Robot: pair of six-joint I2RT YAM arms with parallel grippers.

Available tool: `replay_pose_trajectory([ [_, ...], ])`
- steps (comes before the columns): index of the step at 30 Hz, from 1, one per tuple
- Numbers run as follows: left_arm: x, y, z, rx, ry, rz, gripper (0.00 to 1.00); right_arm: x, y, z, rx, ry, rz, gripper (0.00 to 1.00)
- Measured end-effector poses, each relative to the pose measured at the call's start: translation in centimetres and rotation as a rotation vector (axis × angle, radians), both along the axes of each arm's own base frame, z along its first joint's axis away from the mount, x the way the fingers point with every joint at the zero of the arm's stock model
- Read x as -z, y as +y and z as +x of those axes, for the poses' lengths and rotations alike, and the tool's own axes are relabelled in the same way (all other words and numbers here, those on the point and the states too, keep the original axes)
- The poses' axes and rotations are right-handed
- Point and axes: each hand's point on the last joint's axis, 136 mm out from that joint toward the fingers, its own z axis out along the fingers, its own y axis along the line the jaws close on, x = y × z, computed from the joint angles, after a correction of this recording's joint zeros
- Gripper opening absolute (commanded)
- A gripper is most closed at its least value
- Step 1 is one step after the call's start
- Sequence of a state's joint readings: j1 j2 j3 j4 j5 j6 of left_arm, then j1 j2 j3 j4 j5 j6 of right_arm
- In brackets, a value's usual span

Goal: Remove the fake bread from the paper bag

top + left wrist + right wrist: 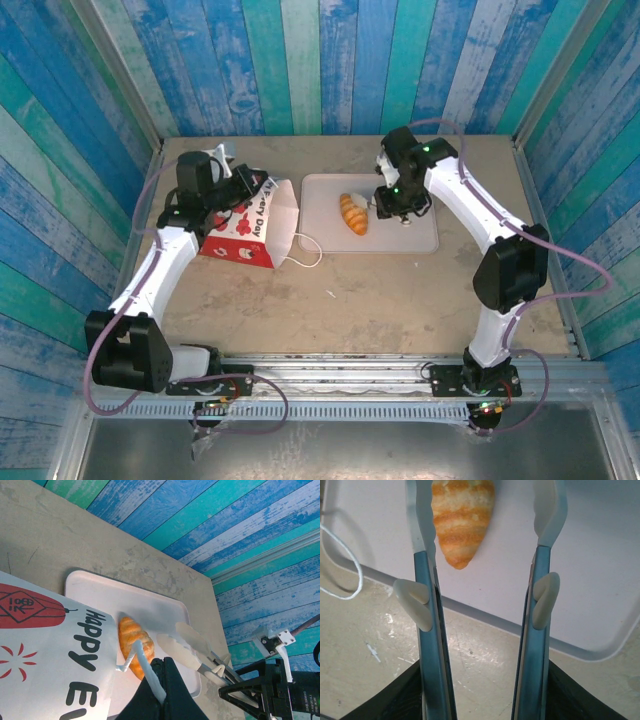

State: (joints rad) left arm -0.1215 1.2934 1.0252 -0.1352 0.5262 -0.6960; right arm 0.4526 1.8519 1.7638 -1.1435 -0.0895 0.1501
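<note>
One striped orange toy croissant [353,214] lies out on pink tray [420,240]; my right gripper [485,525] apart, left gripper [161,672] clamps red-and-white paper bag [245,230].

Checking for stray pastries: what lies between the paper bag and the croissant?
In the top view, between paper bag and croissant lies only bare pink tray; the bag's white cord loops just nearer the arms.

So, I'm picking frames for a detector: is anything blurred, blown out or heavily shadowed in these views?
Top external: even, soft light, only faint shadows. Left wrist: paper bag lettering crisp, the dark left end effector close and soft. Right wrist: fake bread sharp but cut by the top edge, pale tray bright, nearly featureless.
</note>
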Motion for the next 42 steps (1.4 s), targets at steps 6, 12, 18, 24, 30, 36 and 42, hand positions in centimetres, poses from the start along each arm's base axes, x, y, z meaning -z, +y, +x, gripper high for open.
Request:
replay_pose_trajectory([
  [6, 0.0, 0.0, 0.0, 0.000, 0.000, 0.000, 0.00, 0.5, 1.2, -0.3, -0.005, 0.024, 0.028, 0.57],
  [12, 0.0, 0.0, 0.0, 0.000, 0.000, 0.000, 0.00, 2.0, 1.2, -0.2, 0.003, 0.051, -0.004, 0.59],
  [18, 0.0, 0.0, 0.0, 0.000, 0.000, 0.000, 0.00, 3.1, 1.3, -0.1, 0.001, 0.077, -0.015, 0.59],
  [24, 0.0, -0.1, -0.1, 0.008, 0.000, -0.002, 0.00, 5.2, 1.7, -0.2, -0.010, 0.129, -0.034, 0.51],
  [30, 0.2, -0.4, -0.2, 0.027, 0.005, -0.001, 0.00, 4.5, 1.0, 0.6, 0.010, 0.087, -0.039, 0.47],
  [36, 0.2, -0.6, -0.3, 0.040, 0.003, -0.007, 0.00, 2.6, -4.4, 2.5, 0.141, 0.042, -0.010, 0.49],
  [42, 0.2, -0.7, -0.3, 0.047, 0.005, -0.010, 0.00, 2.6, -9.7, 3.4, 0.261, 0.054, -0.020, 0.49],
])
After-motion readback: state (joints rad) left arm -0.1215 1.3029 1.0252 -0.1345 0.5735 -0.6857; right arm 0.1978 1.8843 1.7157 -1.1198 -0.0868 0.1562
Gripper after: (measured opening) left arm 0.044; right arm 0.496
